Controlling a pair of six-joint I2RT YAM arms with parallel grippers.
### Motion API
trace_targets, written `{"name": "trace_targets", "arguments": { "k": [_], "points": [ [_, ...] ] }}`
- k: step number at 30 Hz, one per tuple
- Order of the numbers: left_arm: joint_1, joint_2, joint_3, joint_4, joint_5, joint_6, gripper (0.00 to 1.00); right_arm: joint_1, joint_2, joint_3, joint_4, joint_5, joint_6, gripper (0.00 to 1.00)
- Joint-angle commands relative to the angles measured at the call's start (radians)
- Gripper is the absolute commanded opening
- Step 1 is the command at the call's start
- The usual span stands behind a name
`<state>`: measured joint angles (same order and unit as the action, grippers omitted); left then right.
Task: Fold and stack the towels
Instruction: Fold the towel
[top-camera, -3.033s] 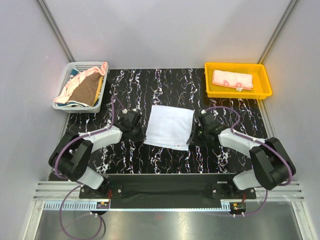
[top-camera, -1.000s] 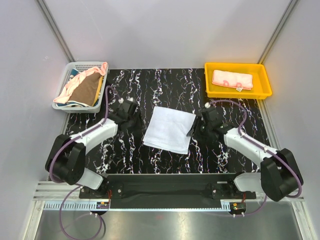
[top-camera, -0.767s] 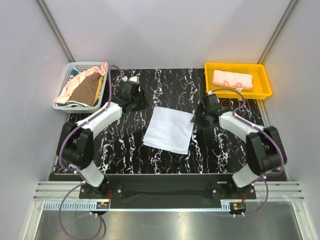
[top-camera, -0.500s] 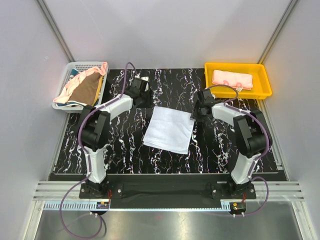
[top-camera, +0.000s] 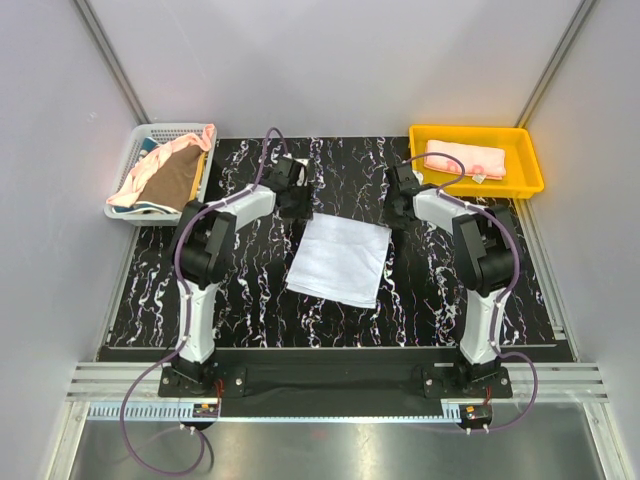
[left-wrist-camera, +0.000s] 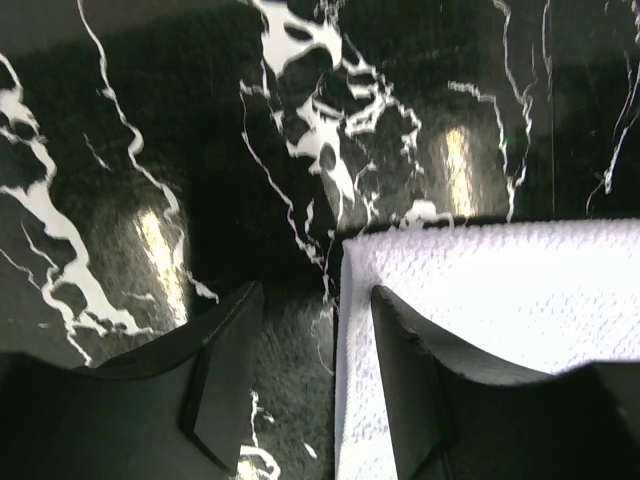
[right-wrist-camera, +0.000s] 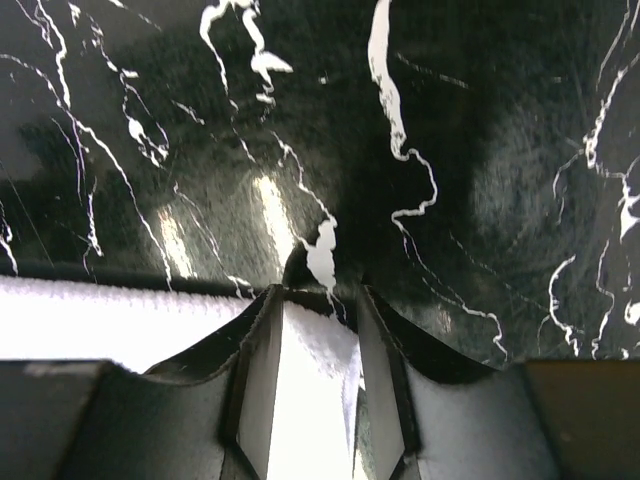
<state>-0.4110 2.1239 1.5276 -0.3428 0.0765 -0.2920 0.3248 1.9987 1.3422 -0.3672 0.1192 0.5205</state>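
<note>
A white towel (top-camera: 338, 258) lies flat in the middle of the black marble table. My left gripper (top-camera: 300, 203) is at its far left corner. In the left wrist view my left gripper (left-wrist-camera: 318, 300) is open, with the towel (left-wrist-camera: 500, 290) edge lying between the jaws. My right gripper (top-camera: 393, 213) is at the far right corner. In the right wrist view my right gripper (right-wrist-camera: 318, 300) is open around the towel (right-wrist-camera: 100, 320) corner, which lies on the table with a small gap beside one finger. A pink towel (top-camera: 463, 158) lies folded in the yellow tray. More towels (top-camera: 165, 175), pink and brown, lie heaped in the basket.
The white mesh basket (top-camera: 135, 150) stands at the far left of the table. The yellow tray (top-camera: 530, 170) stands at the far right. Both arms stretch far forward beside the towel. Grey walls close in on three sides.
Both grippers have moved from the towel's sides out to its far corners, and the arms are now stretched forward. The left jaws have opened about halfway. The towel has stayed flat.
</note>
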Motion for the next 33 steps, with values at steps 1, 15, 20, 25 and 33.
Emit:
{"name": "trace_targets", "arguments": {
  "k": [1,15,20,25,33],
  "points": [
    [0.003,0.034,0.055,0.016,0.016,-0.001,0.53,-0.006,0.038,0.051,-0.047,0.043,-0.030,0.42],
    [0.005,0.070,0.040,0.079,0.048,-0.050,0.53,-0.012,0.011,0.057,-0.058,0.068,-0.062,0.55],
    [0.005,0.074,0.032,0.094,0.068,-0.056,0.53,-0.029,-0.124,-0.014,-0.042,0.051,-0.039,0.57],
    [0.005,0.080,0.036,0.096,0.077,-0.064,0.50,-0.029,-0.189,-0.081,-0.032,0.031,-0.013,0.53],
    [0.003,0.082,0.009,0.116,0.089,-0.079,0.45,-0.015,-0.206,-0.161,0.036,-0.055,-0.001,0.52]
  ]
}}
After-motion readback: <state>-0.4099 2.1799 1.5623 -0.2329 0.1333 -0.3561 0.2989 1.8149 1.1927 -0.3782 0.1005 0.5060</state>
